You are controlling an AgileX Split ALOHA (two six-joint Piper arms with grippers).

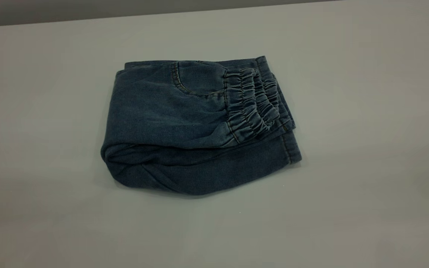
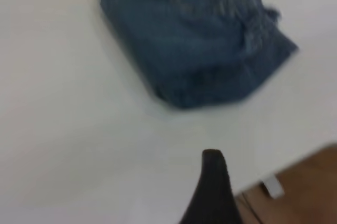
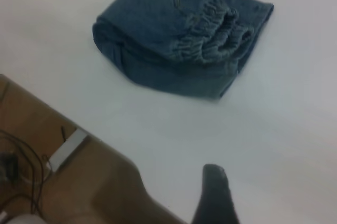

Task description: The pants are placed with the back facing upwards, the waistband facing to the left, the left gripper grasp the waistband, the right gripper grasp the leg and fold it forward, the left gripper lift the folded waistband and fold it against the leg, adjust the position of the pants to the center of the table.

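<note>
The table [image 1: 367, 111] carries the pants [image 1: 184, 130] folded into a compact bundle near its middle, waistband [image 1: 253, 106] on top toward the right. Both pincers hang well clear; I cannot tell whether either is spread.

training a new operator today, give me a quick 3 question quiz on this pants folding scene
1. True or false: the pants lie folded into a compact bundle on the table.
2. In the exterior view, the gathered waistband lies toward which side of the bundle: A) left, B) right, C) hidden underneath?
3. Is either gripper touching the pants?

Key
1. True. The denim is doubled over itself, with a stitched hem at the bundle's right edge.
2. B.
3. No. The exterior view shows no gripper. Each wrist view shows only one dark fingertip, the left gripper's and the right gripper's, apart from the pants over bare table.
</note>
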